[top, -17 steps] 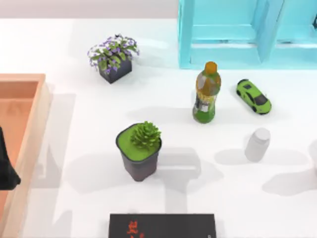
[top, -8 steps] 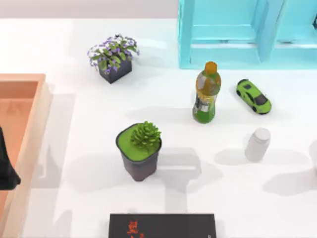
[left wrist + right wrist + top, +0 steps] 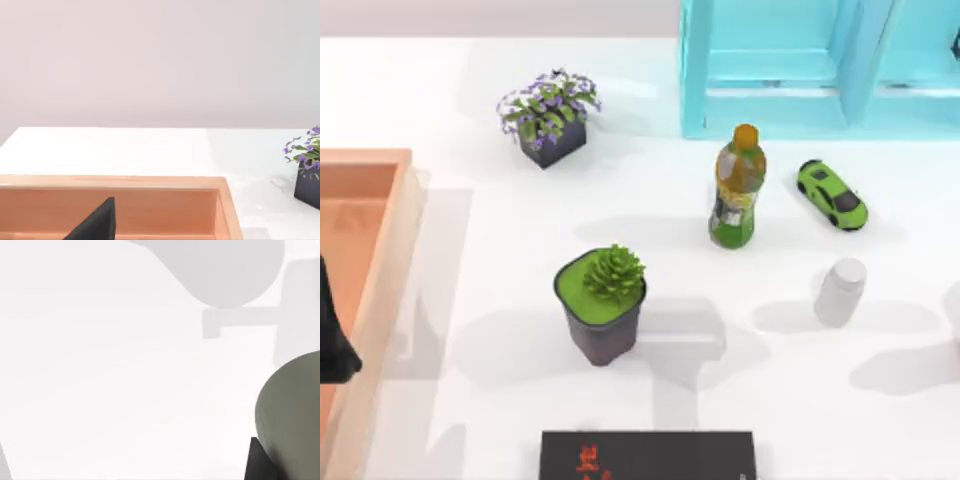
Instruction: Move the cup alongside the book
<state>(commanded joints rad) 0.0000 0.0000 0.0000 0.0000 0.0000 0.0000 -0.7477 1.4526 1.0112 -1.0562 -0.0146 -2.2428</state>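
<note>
A small white-grey capped bottle stands upright on the white table at the right, in front of the green bottle. Cut off by the table's front edge, the flat black book (image 3: 648, 455) with red-orange characters lies at the centre, well to the left of the white-grey bottle. My left gripper (image 3: 330, 345) is a dark shape parked at the far left over the wooden tray; a dark part of it (image 3: 95, 225) shows above the tray's inside. In the right wrist view, a dark piece of my right gripper (image 3: 257, 462) sits beside a grey-olive rounded form over bare table.
A dark pot with a green succulent (image 3: 602, 305) stands between book and bottle (image 3: 737, 190). A green toy car (image 3: 831, 193), a purple flower pot (image 3: 550, 115), a turquoise shelf (image 3: 820, 65) and the wooden tray (image 3: 380, 260) ring the table.
</note>
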